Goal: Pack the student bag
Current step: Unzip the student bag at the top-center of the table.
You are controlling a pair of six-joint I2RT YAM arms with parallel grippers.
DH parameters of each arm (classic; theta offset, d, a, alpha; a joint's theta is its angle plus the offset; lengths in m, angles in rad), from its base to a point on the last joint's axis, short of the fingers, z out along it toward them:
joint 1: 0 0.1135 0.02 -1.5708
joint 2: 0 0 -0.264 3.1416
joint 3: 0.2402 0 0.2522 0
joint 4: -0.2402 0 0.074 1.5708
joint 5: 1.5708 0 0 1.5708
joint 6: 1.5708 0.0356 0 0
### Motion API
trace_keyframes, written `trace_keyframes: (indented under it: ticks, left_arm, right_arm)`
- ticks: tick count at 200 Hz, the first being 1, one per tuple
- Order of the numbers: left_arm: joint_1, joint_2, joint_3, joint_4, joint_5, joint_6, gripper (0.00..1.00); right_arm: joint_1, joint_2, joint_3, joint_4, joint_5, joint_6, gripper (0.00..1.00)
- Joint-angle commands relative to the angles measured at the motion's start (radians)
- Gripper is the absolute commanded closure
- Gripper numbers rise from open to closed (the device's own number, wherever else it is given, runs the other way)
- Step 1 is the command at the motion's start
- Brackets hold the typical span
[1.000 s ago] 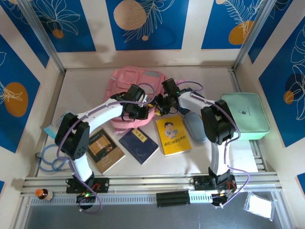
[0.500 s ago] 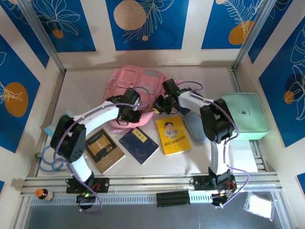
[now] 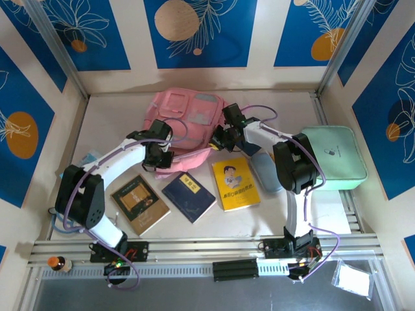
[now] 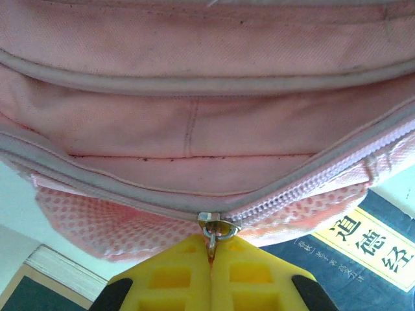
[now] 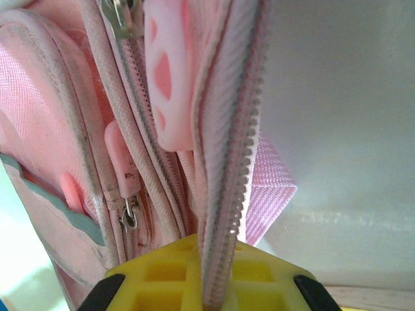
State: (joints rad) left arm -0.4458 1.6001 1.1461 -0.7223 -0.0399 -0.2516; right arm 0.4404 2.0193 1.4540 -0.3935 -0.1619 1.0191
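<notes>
Student bag (image 3: 188,113) lies flat at the back-centre of the table (image 3: 117,123), pink, front pockets up, with its near edge drawn toward the books.

Left gripper (image 4: 211,259): jaws fully closed, pinching the zip pull (image 4: 217,228) on the near edge. Zip is parted to the right of the slider and closed to the left.
Right gripper (image 5: 216,278): jaws closed on the zip tape (image 5: 227,162) at the bag's right side, with fabric clamped between the pads.

Read: this is the opening step. Left runs the slider, right anchors the bag.

How to do it well:
- Pull along the line of the teeth, not up or away from the bag. An off-axis load will probably jam the slider or slip the pull out of the pads.
- Right should hold the tape taut and low, so the fabric doesn't bunch ahead of the slider.
- Go slowly round the corner curve; that is the likely snag point.
- Watch the mesh panel under the slider, it could get caught.
- Keep the sweep off the navy book (image 3: 189,196) and the yellow book (image 3: 235,183), which are just in front of the bag.
</notes>
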Motion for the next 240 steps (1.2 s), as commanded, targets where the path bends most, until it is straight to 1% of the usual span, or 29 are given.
trace_keyframes:
  ticks: [1,32,75,93,106,115,128,157,166,182,195,221,240]
  left_arm:
    - [0.019,0.0,-0.009,-0.062,0.033,0.03,1.0]
    - [-0.009,-0.009,0.01,-0.041,0.169,0.038,1.0]
    - [-0.067,-0.023,0.088,-0.036,0.314,0.033,1.0]
    - [-0.087,-0.015,0.12,-0.013,0.352,0.016,1.0]
    - [-0.099,0.007,0.143,0.002,0.359,-0.003,1.0]
    - [-0.107,0.029,0.159,0.007,0.36,-0.009,1.0]
    - [-0.116,0.062,0.184,0.012,0.348,-0.021,1.0]
    - [-0.137,0.134,0.243,0.028,0.336,-0.048,1.0]
    - [-0.143,0.152,0.259,0.037,0.34,-0.056,1.0]
    - [-0.151,0.181,0.286,0.053,0.349,-0.068,1.0]
    - [-0.155,0.204,0.311,0.054,0.361,-0.075,1.0]
    - [-0.162,0.225,0.344,0.062,0.398,-0.087,1.0]
    - [-0.169,0.227,0.347,0.073,0.423,-0.091,1.0]
  right_arm:
    - [-0.035,0.031,0.065,0.028,0.017,-0.072,0.96]
    - [-0.043,0.05,0.099,0.019,0.009,-0.106,0.94]
    - [-0.069,0.038,0.109,0.012,0.0,-0.105,0.94]
    - [-0.084,0.032,0.113,0.005,0.002,-0.113,0.92]
    - [-0.095,0.025,0.119,-0.012,0.015,-0.125,0.9]
    - [-0.098,0.017,0.124,-0.043,0.055,-0.139,0.86]
    - [-0.104,-0.012,0.116,-0.069,0.114,-0.146,0.77]
    - [-0.117,-0.103,0.042,-0.094,0.189,-0.123,0.57]
    - [-0.117,-0.133,0.014,-0.095,0.198,-0.112,0.53]
    - [-0.11,-0.182,-0.036,-0.102,0.183,-0.077,0.47]
    - [-0.1,-0.21,-0.069,-0.111,0.143,-0.035,0.44]
    - [-0.074,-0.229,-0.12,-0.123,0.038,0.069,0.41]
    - [-0.056,-0.221,-0.136,-0.142,0.007,0.149,0.39]
